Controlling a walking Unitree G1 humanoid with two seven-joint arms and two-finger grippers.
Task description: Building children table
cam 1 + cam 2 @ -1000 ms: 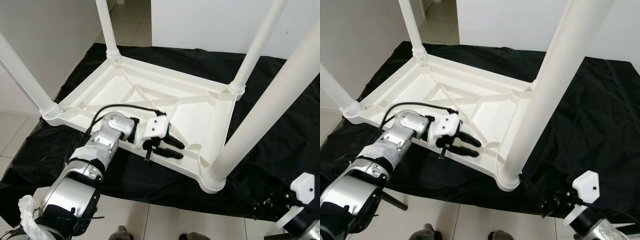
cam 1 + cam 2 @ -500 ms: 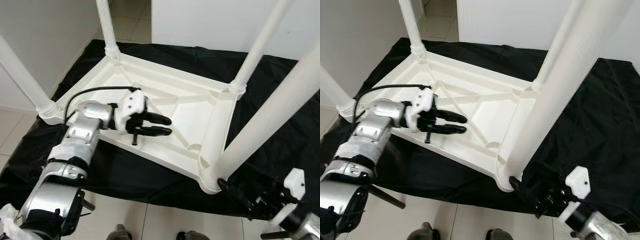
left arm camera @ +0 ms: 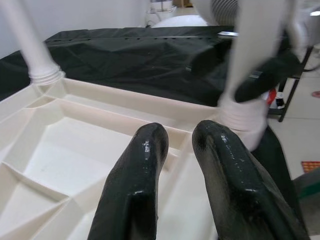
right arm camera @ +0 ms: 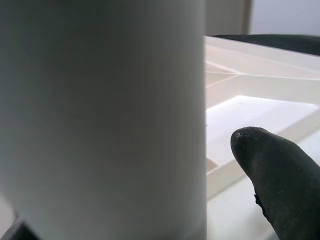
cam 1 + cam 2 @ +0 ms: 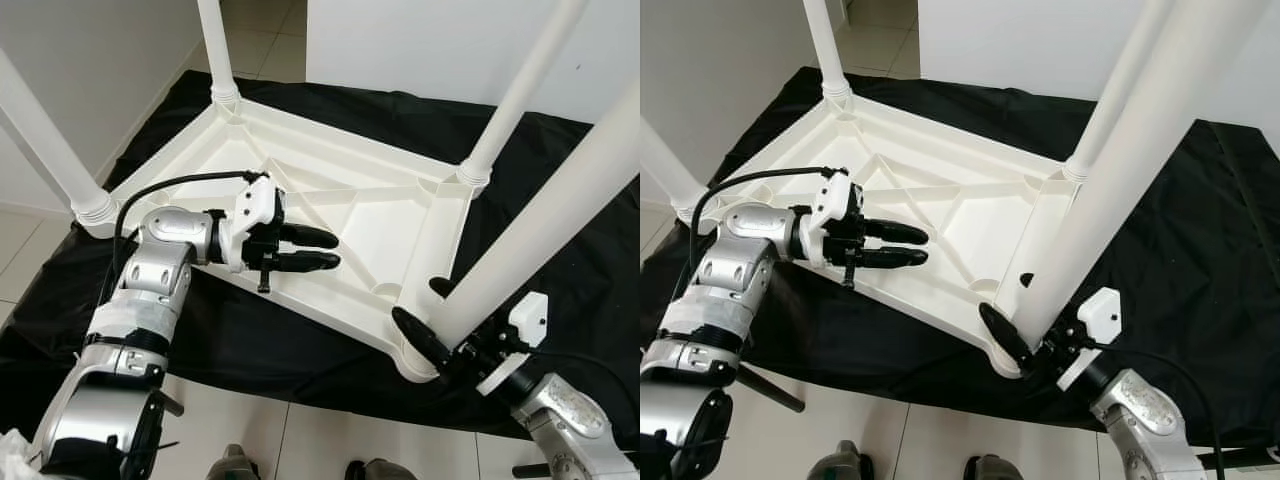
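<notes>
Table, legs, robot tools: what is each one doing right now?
Table top: upside down on the black cloth.
Four legs: standing up in the corners.
Left tool: nearly shut, over the table's underside, holding nothing.
Right tool: open around the near leg's base.

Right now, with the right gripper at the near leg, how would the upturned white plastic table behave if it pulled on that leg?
The upturned white plastic table is probably light: thin moulded ribs, hollow underside. It may slide on the glossy black sheet. The near round leg is long, so the right gripper, straddling its base, has little leverage.
</notes>
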